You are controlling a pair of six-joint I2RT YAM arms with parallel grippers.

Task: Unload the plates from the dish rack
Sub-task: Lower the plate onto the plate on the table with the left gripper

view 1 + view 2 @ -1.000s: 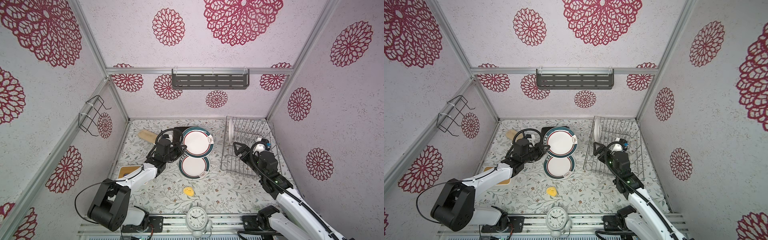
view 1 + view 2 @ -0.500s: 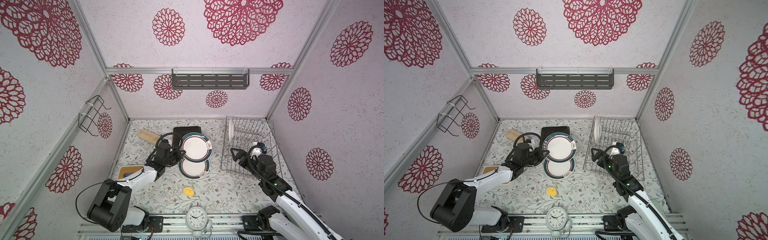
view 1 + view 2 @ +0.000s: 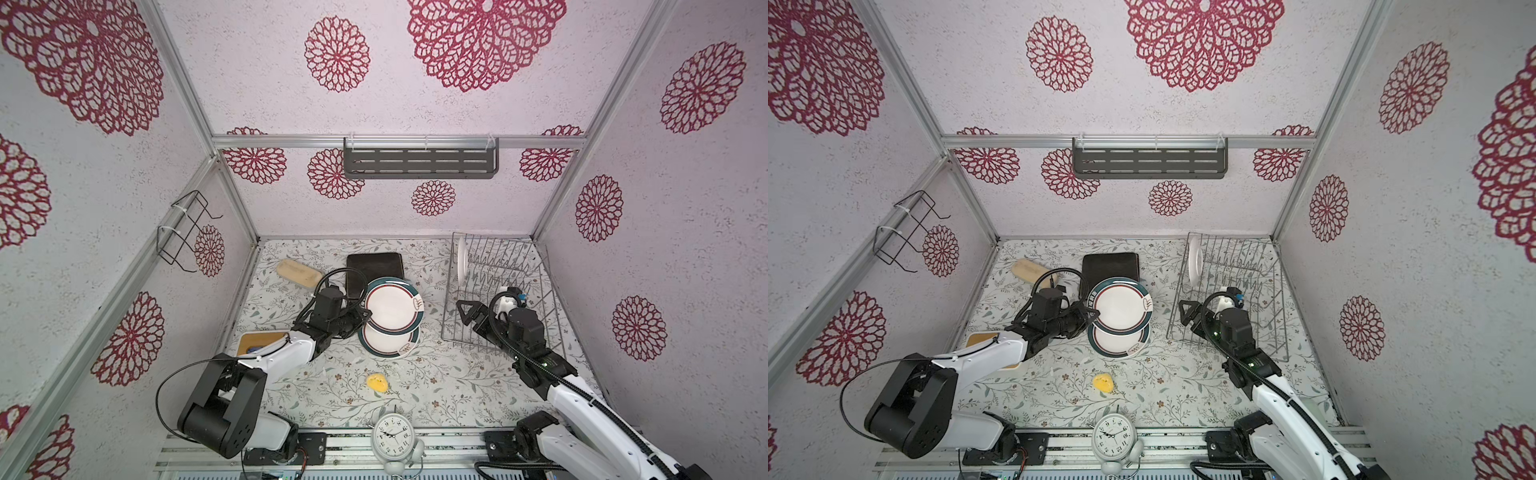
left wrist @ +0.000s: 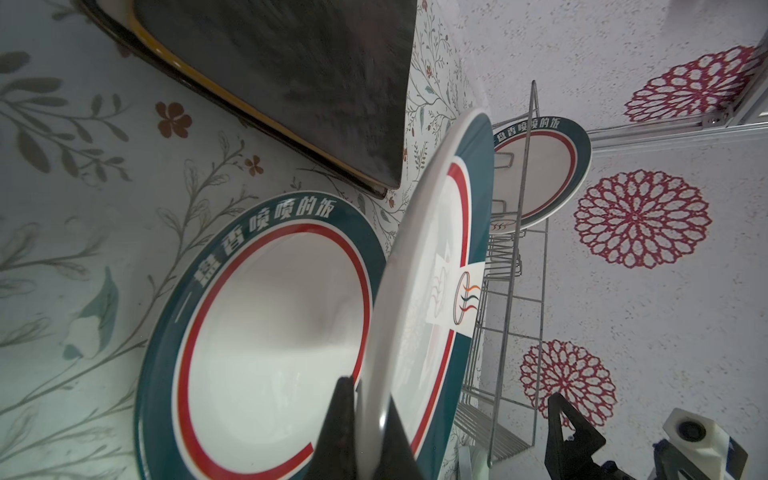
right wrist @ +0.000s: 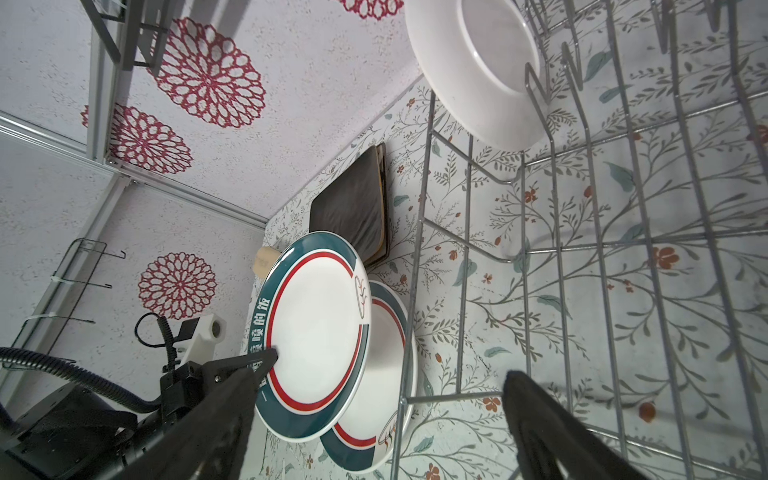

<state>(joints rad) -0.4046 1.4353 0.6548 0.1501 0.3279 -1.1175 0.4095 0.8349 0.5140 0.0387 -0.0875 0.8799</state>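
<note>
1. Clamping the rim of a round teal-banded plate [image 3: 392, 307], the left gripper [image 4: 365, 399] holds it tilted above a second round plate [image 3: 388, 345], which lies flat on the table [image 3: 436, 386].
2. Dark square plates [image 3: 374, 268] lie stacked just behind these.
3. A third round plate [image 3: 461, 259] stands upright at the far left corner of the dish rack [image 3: 505, 266].
4. The right gripper [image 5: 390, 365] hovers at the rack's near left edge, jaws wide apart and gripping nothing.
</note>
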